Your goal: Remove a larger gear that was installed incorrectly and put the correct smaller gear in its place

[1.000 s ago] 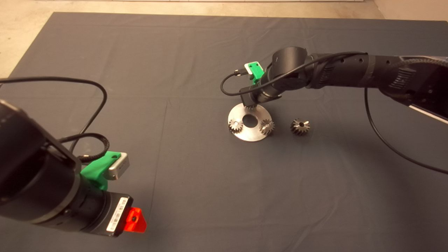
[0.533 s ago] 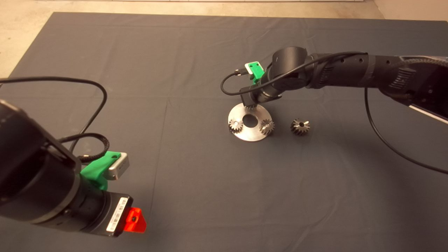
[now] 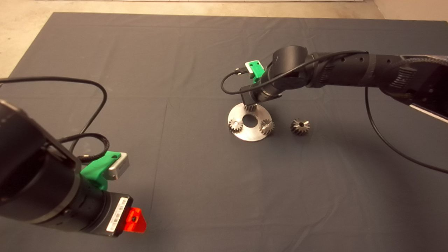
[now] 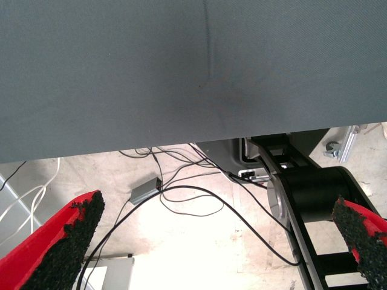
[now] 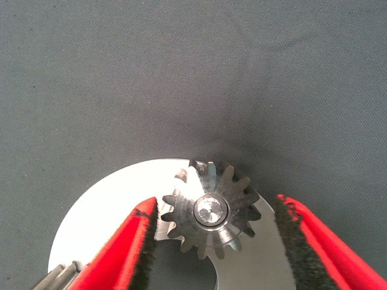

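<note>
The right gripper [image 3: 250, 105] is hovering just right of centre in the head view, over the far edge of a round steel plate [image 3: 245, 134] lying on the dark mat [image 3: 175, 52]. In the right wrist view its red fingers [image 5: 124, 241] are standing apart on either side of the smaller gear [image 5: 210, 210], which is sitting on a pin at the plate's rim [image 5: 91, 211]; one pad is lying right beside the teeth, the other is showing a clear gap, so the pincer is open and gripping nothing. Two more small silvery gears are sitting on the plate's lower left [image 3: 235, 125] and lower right [image 3: 266, 126]. The larger gear [image 3: 300, 126] is lying on the mat just right of the plate, apart from it. The left gripper [image 3: 134, 220] is waiting at the lower left of the head view; its wrist view is showing its fingers [image 4: 66, 241] spread wide, with the mat's edge [image 4: 181, 72], floor cables [image 4: 181, 193] and the robot's base beyond.
</note>
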`<control>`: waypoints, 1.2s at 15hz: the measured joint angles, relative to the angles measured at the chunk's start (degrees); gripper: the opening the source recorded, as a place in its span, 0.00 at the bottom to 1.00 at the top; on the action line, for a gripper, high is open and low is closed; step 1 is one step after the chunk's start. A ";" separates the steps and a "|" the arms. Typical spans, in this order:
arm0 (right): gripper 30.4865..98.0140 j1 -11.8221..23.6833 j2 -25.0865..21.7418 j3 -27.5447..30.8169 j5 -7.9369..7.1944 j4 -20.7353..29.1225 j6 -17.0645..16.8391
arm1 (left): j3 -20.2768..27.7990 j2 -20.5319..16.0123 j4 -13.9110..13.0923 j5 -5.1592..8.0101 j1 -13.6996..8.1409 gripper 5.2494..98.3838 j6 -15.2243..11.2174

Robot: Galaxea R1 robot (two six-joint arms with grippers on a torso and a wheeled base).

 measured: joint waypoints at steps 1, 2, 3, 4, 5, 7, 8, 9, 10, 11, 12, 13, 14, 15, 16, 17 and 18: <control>0.34 0.00 -0.09 0.16 -0.01 0.00 0.00 | 0.00 0.00 0.00 0.00 0.00 0.99 0.00; 0.34 0.00 -0.17 0.46 -0.17 0.00 0.00 | 0.00 0.00 0.00 0.00 0.00 0.99 0.00; 0.34 0.00 -0.27 1.10 -0.30 0.00 0.00 | 0.00 0.02 0.00 -0.02 0.00 0.99 -0.02; 0.35 0.06 -0.43 2.12 -0.45 0.00 0.02 | 0.00 0.01 0.00 0.00 0.00 0.99 0.00; 0.41 0.46 -0.79 4.36 -0.95 0.04 0.02 | 0.00 0.02 0.00 0.00 0.00 0.99 0.00; 0.41 3.80 -1.64 10.55 -2.22 0.72 0.22 | 0.00 -0.02 0.00 -0.02 -0.02 0.99 0.02; 0.42 7.29 -2.28 13.57 -2.71 2.20 0.25 | 0.00 -0.05 0.00 -0.02 -0.01 0.99 0.02; 0.45 10.45 -3.37 16.12 -2.93 4.53 0.33 | 0.00 -0.10 0.00 0.00 0.00 0.99 0.02; 0.49 13.44 -5.41 19.25 -3.04 8.63 0.39 | 0.00 -0.22 0.00 0.05 0.00 0.99 0.02; 0.49 15.41 -8.27 22.48 -3.12 13.48 0.44 | 0.00 -0.13 0.00 -0.02 0.00 0.99 0.33; 0.49 16.65 -12.14 25.85 -3.41 18.47 0.53 | 0.00 0.13 0.00 -0.14 0.00 0.99 0.53; 0.52 17.50 -16.18 28.76 -3.72 22.66 0.91 | 0.00 0.11 0.00 -0.35 0.02 0.99 0.56; 0.55 18.67 -21.48 32.44 -4.78 27.20 1.57 | 0.00 0.13 -0.01 -0.39 0.00 0.99 1.21; 0.56 20.02 -25.51 36.11 -5.44 31.17 2.13 | -0.01 0.39 0.02 -0.48 -0.02 0.99 2.08; 0.58 20.99 -27.64 39.12 -5.52 34.72 2.74 | -0.01 0.57 0.02 -1.10 -0.02 0.99 3.52; 0.61 21.75 -29.19 42.94 -5.44 38.21 3.44 | -0.04 0.55 0.00 -1.81 -0.02 0.99 4.06; 0.63 21.98 -30.27 46.31 -5.01 40.17 4.02 | -0.04 0.47 0.02 -1.99 -0.02 0.99 4.27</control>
